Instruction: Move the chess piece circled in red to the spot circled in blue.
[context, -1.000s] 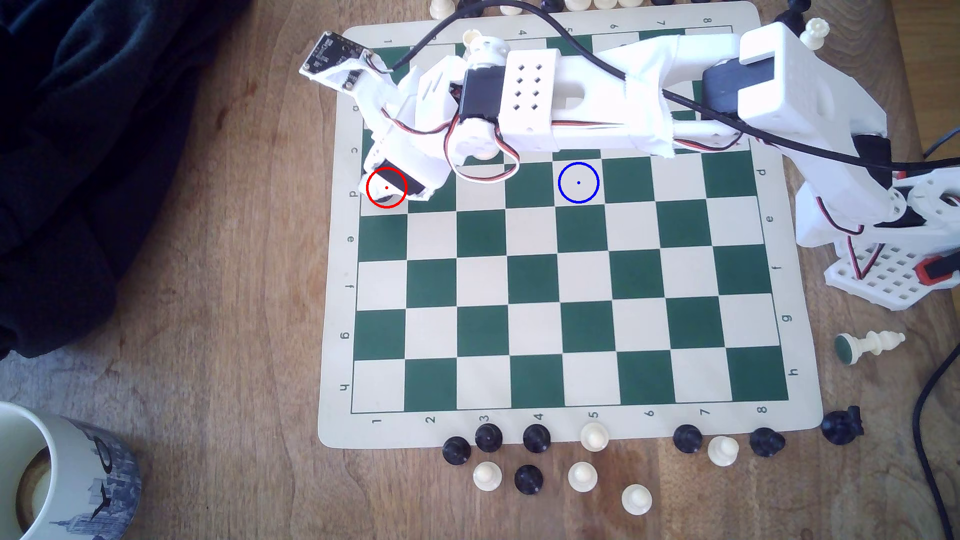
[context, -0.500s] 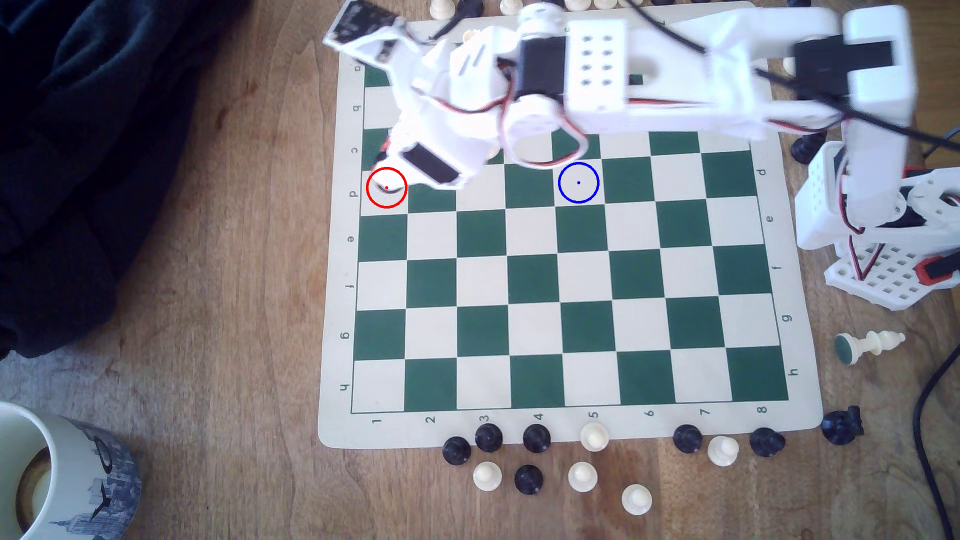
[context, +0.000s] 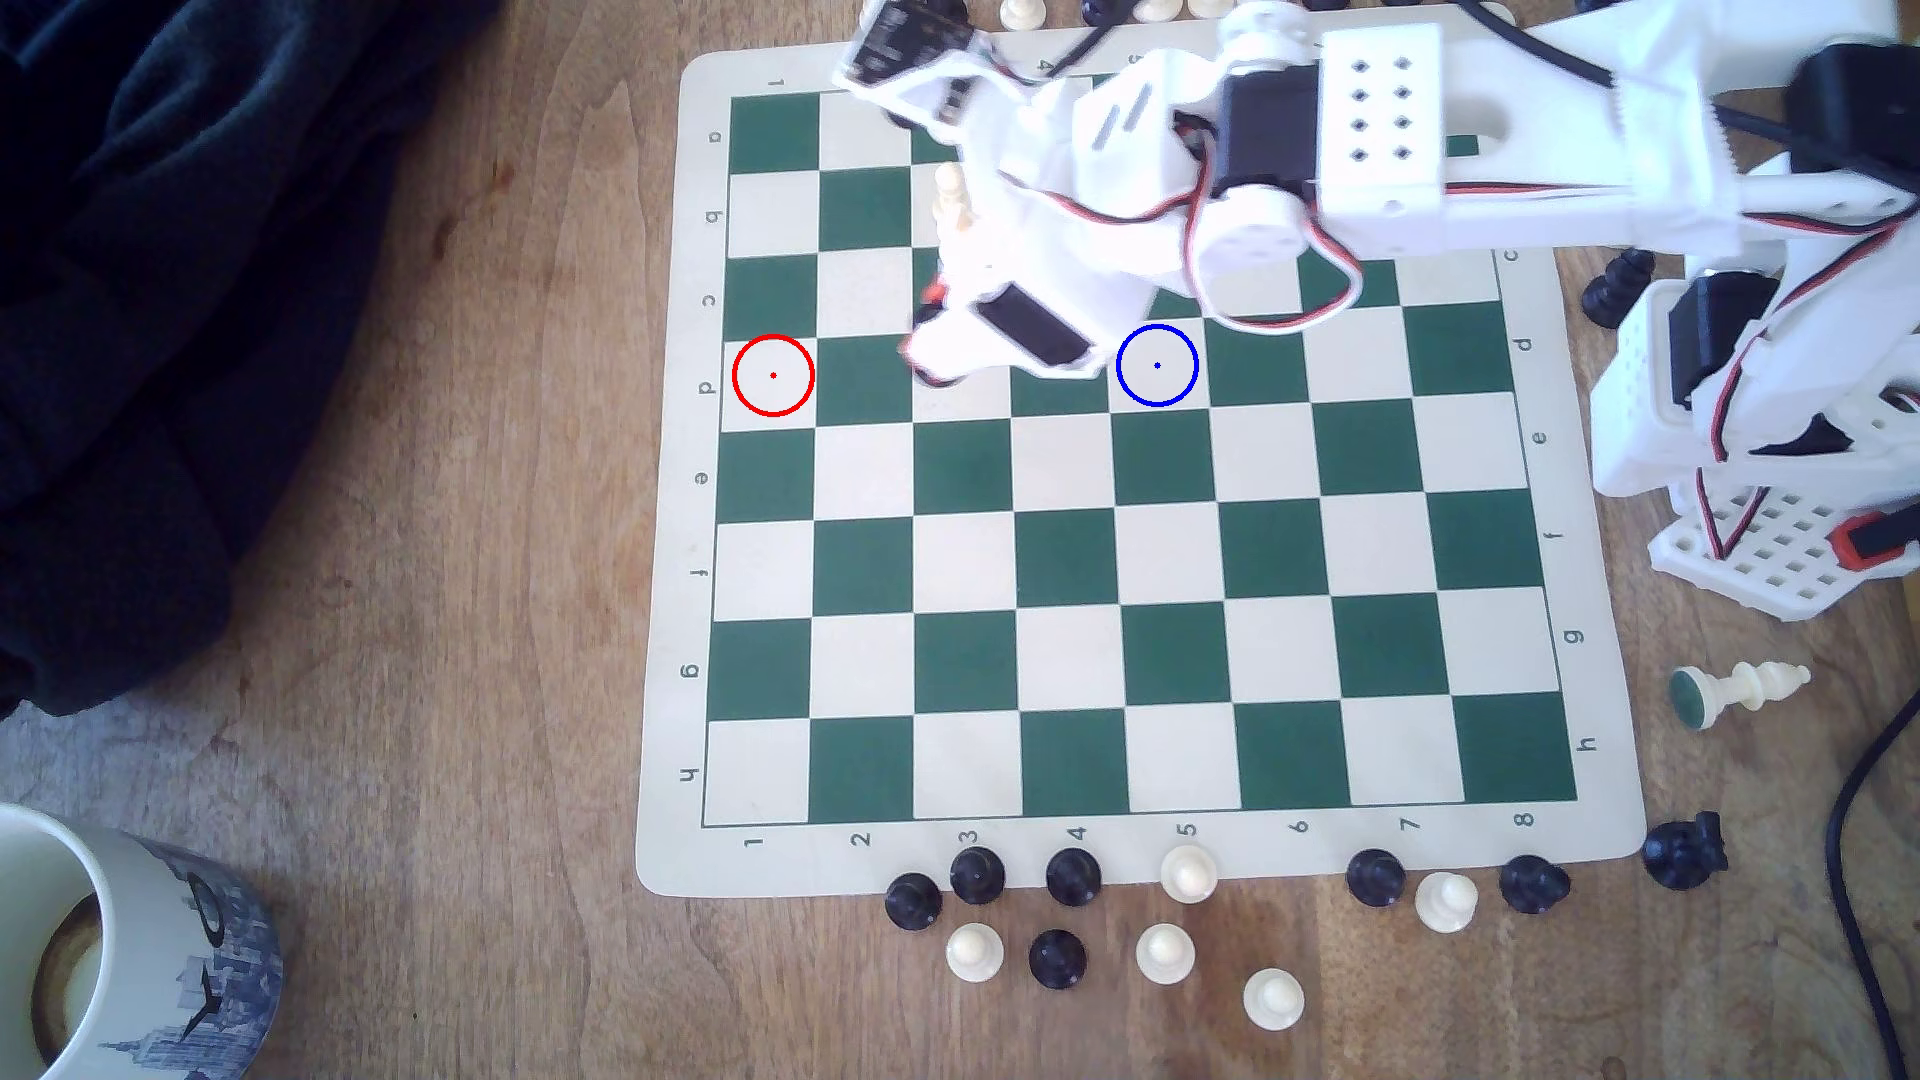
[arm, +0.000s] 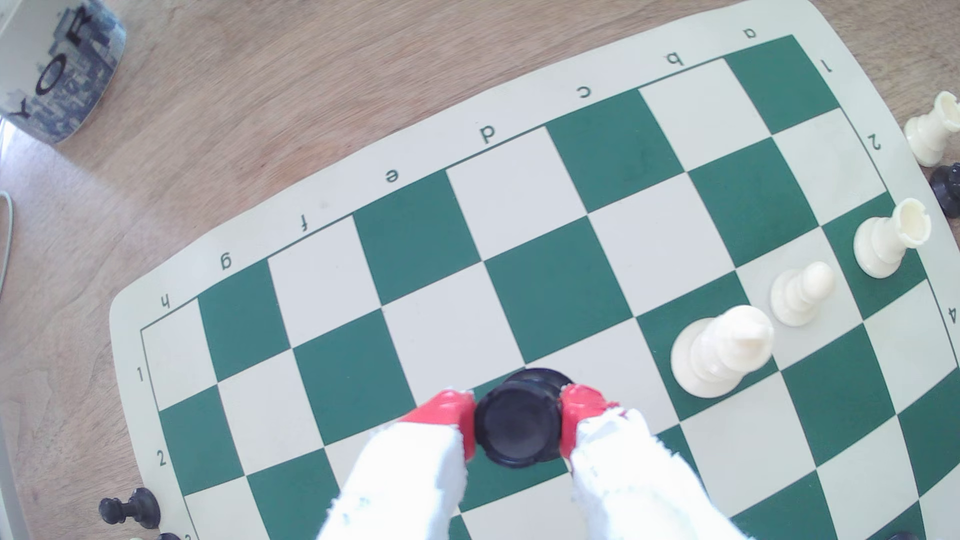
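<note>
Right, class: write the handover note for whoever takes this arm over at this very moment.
Gripper: shut on the black piece, red fingertips pressed on either side of it.
Piece: in the wrist view it is held over the board. In the exterior view the gripper end is on row d, between the red ring and the blue ring.
Done: the piece is picked up; the red-ringed square is bare.
Left: carry it on toward the exterior view's right to the blue-ringed cream square, set it down upright, open, and back away. Mind the three white pieces standing nearby on the board.
</note>
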